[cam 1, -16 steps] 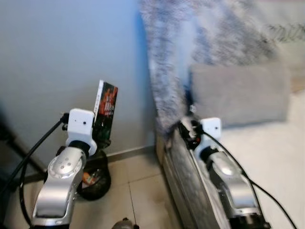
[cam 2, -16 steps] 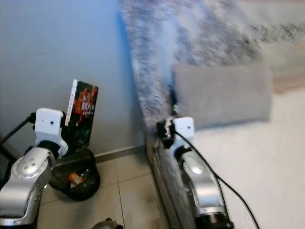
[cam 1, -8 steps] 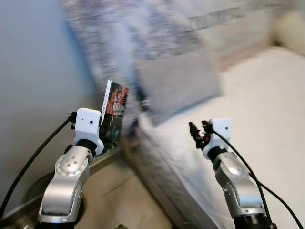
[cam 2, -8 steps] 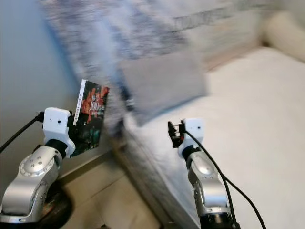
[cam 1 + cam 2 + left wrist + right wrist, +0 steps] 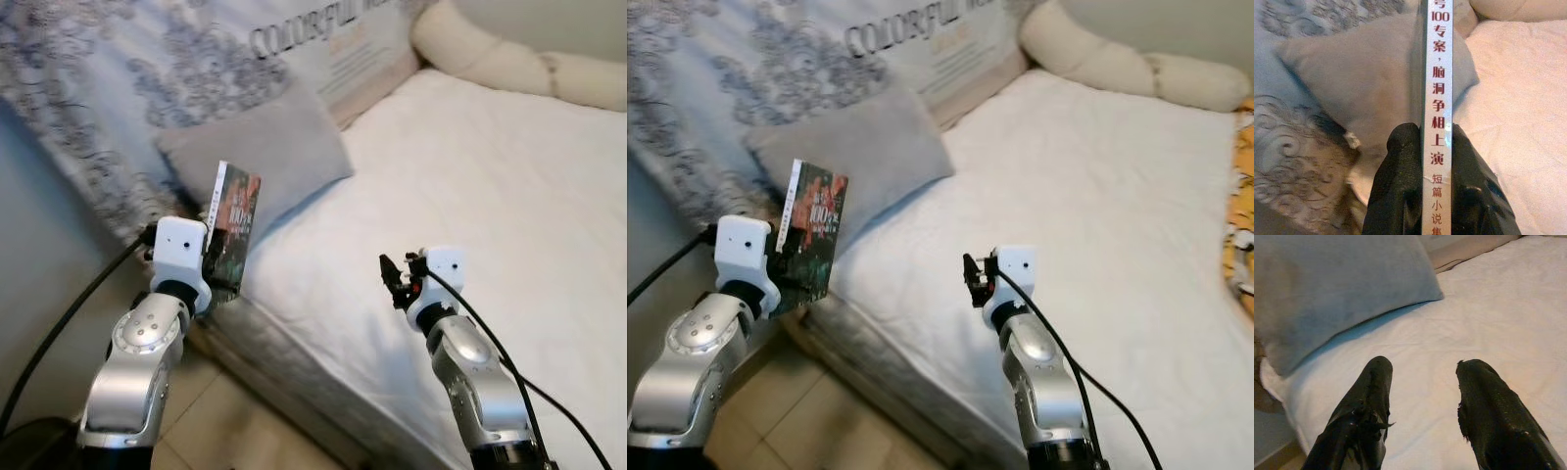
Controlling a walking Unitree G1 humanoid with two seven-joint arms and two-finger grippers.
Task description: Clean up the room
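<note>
White quilted bedding covers the bed [image 5: 509, 166], which takes up most of the head-camera scene; a grey pillow [image 5: 260, 157] lies at its head end against a patterned blue-grey headboard cover [image 5: 118, 69], and a cream bolster [image 5: 490, 54] runs along the far edge. The left gripper [image 5: 1436, 171] is clenched on a paperback book [image 5: 233, 227], held upright by its lower part, with the spine and its red Chinese lettering facing the wrist camera. The book hangs just off the near corner of the mattress, over the strip of tiled floor [image 5: 211, 426] beside the bed, with the pillow behind it. The right gripper [image 5: 1422, 406] hovers above the bare sheet with its fingers [image 5: 1369, 396] spread apart and nothing between them.

Risks, as judged from this pose: the grip takes only the lower part of the book, so a quick swing of the arm could tilt or twist it out of the fingers. If that happens here, it would likely fall into the gap at the bedside. No shelf or table for the book is in sight, so a hasty release onto the soft bedding would leave the room no tidier.
</note>
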